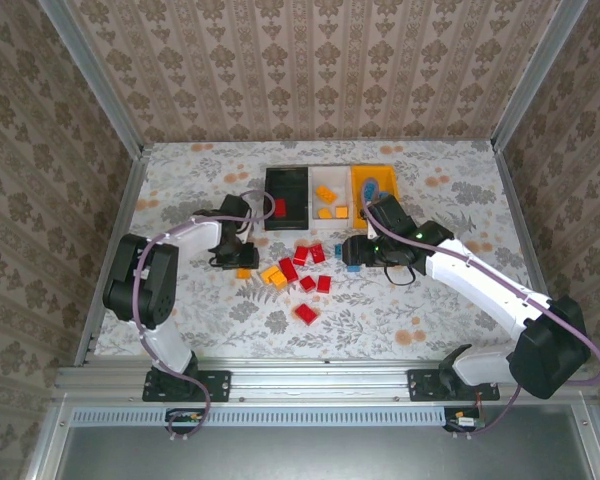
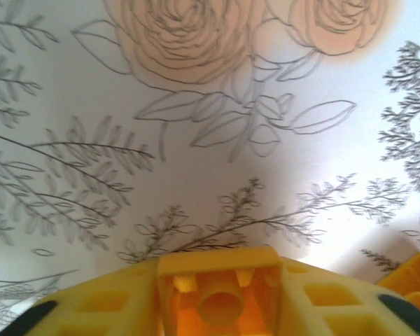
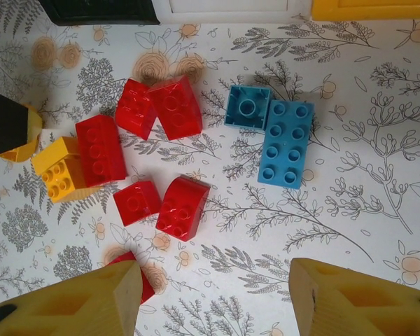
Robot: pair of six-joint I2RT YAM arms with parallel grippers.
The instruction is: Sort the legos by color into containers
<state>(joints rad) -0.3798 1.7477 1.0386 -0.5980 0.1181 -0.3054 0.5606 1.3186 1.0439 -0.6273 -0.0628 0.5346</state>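
The left fingers (image 2: 91, 308) are closing on a yellow brick (image 2: 220, 297), low over the desk (image 2: 196, 140) at the pile's left edge; whether it is lifted cannot be told. It is best raised straight up, then carried to the white bin (image 1: 330, 176), where orange ones lie, and released low. Red bricks (image 3: 175, 105) are clustered mid-desk, below the black bin (image 1: 287, 182). The right fingers (image 3: 364, 301) are open and empty, held short of two touching blue bricks (image 3: 287, 143). One should be straddled squarely and its neighbour not nudged; the yellow bin (image 1: 390, 178) is judged the target.
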